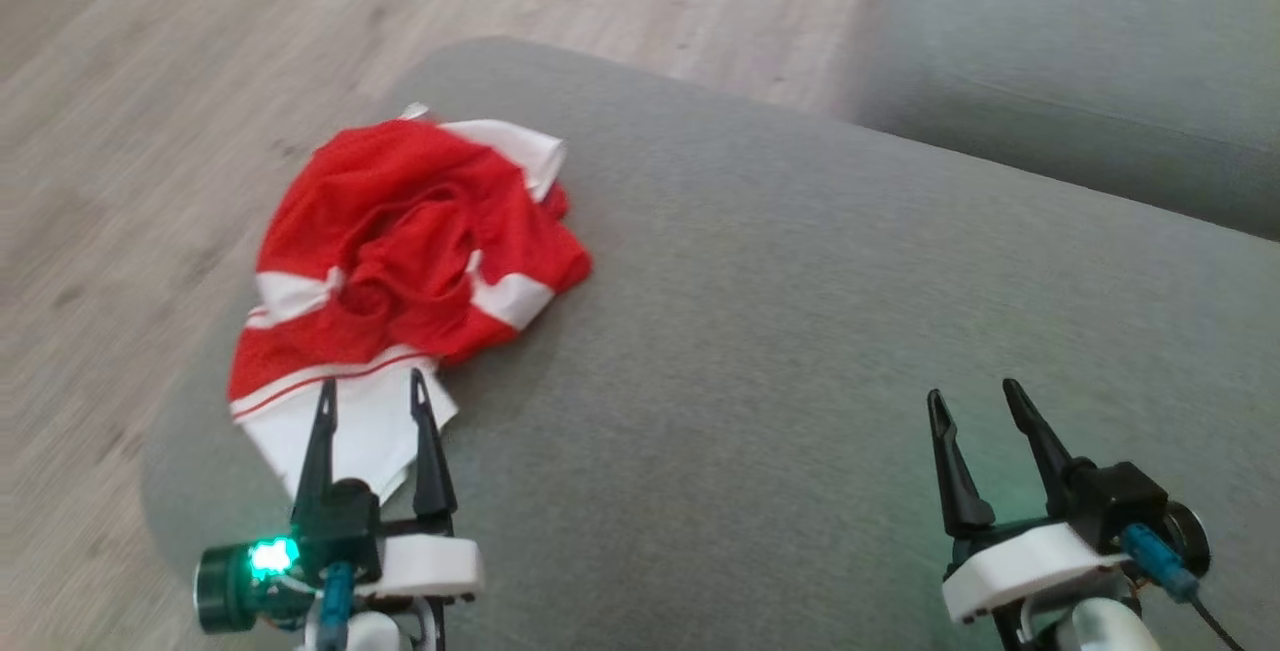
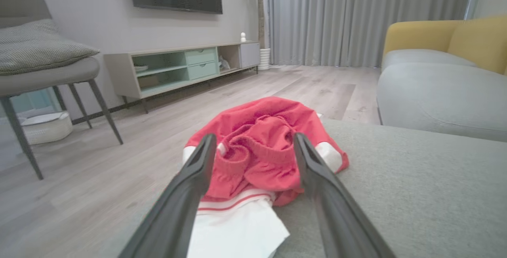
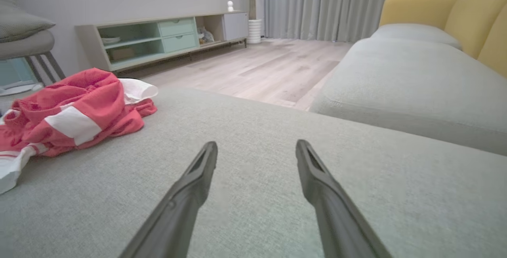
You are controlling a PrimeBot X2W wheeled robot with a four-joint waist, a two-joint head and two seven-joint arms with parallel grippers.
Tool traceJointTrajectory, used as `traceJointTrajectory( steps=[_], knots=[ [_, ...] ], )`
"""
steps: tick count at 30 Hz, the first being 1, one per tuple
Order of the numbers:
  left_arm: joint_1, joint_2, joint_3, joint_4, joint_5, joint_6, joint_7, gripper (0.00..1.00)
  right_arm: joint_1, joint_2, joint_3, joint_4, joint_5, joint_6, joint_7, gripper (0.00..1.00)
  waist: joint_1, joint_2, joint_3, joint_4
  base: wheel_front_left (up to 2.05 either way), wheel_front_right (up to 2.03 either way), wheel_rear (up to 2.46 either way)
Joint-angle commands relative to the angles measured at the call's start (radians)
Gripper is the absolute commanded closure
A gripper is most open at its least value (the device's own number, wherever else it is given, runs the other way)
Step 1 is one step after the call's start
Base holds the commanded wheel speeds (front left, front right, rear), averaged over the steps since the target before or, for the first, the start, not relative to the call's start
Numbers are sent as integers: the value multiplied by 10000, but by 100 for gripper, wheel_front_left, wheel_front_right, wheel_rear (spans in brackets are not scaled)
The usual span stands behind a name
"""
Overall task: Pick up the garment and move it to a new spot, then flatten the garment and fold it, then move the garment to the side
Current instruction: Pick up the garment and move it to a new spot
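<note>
The garment [image 1: 400, 261] is red with white bands, lying crumpled in a heap near the left edge of a grey cushion [image 1: 800, 331]. My left gripper [image 1: 372, 386] is open just above the heap's near white part, its fingers astride that white cloth without holding it. From the left wrist, the garment [image 2: 261, 147] lies straight ahead between the left gripper [image 2: 255, 141] fingers. My right gripper [image 1: 975, 393] is open over bare cushion, well to the right of the heap. In the right wrist view the garment [image 3: 71, 111] sits at the left and the right gripper [image 3: 256, 145] holds nothing.
The cushion's left edge drops to a wooden floor [image 1: 150, 131]. A second grey cushion [image 1: 1080, 61] lies beyond a gap at the upper right. A chair [image 2: 43, 71], a low cabinet [image 2: 182, 67] and a yellow-backed sofa [image 2: 443, 64] stand farther off.
</note>
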Motion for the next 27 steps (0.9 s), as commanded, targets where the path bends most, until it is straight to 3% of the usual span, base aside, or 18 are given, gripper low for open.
traceJointTrajectory(
  steps=[1,10,15,24,27],
  knots=[
    [-447,20,422,-466,76,123,-95,0,-183,-89,195,-399,-146,-7,-111,0,0,0,225,453,0,0,0],
    [-1185,20,721,-1349,103,488,-95,0,-402,-118,-50,-768,-819,-7,-111,0,0,0,1519,677,0,0,0],
    [-2271,44,1100,-1118,274,300,-95,0,-660,-520,-115,-988,-1157,-7,-111,0,0,0,2435,511,0,0,0],
    [-4559,573,2165,2031,34,-309,-95,0,-1401,-1206,250,-1817,-1219,-7,-111,0,0,0,3723,-185,0,0,0],
    [-5300,804,2362,4188,-217,-539,89,0,-1609,-1271,445,-1950,-1211,-7,-111,0,0,0,3927,-533,0,0,0]
  ],
)
